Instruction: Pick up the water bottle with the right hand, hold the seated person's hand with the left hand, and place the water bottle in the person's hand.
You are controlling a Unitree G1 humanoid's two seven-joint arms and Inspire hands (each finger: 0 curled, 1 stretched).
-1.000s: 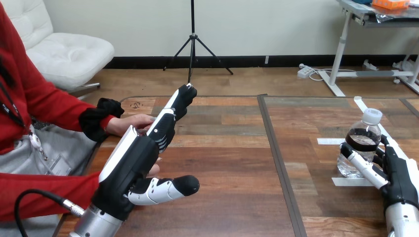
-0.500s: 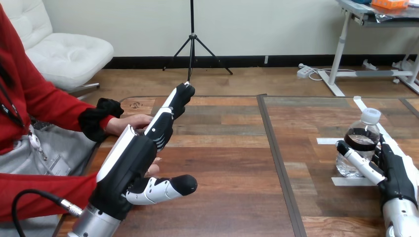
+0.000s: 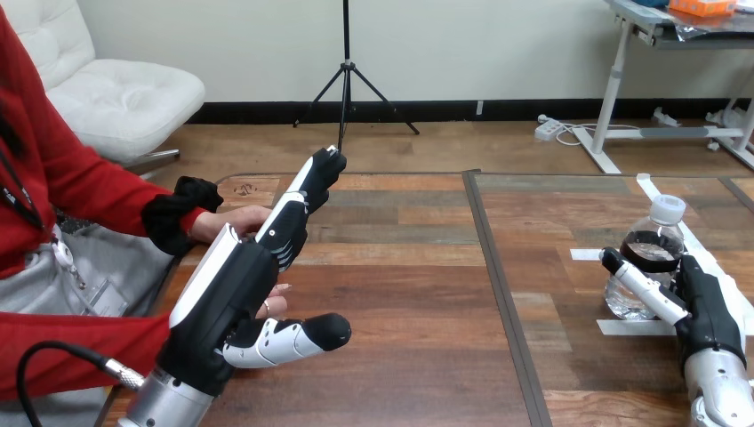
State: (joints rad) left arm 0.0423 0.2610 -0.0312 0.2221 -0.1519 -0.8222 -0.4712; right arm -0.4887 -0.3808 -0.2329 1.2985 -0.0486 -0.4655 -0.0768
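**Head view: bottle not yet lifted, open left hand poised by a seated person's hand**

At the right of the surface, the water bottle stands upright with its cap on, its base beside a strip of white tape. The robot's right hand is pressed in against the bottle's lower half. Whether it has closed on the bottle cannot be told from this angle.

At the left, the robot's left hand is spread wide, fingers straight and thumb held out, holding nothing. The person's near hand peeks out from just behind its palm, but contact between the two cannot be made out. The person's far hand rests at the surface's edge beside the robot's fingers.

By the look of it, the first step, the pickup, is the one in hand. The next move calls for a firm grip and a straight lift on the right. The left hand then has to curl round the person's hand before the bottle travels across the surface
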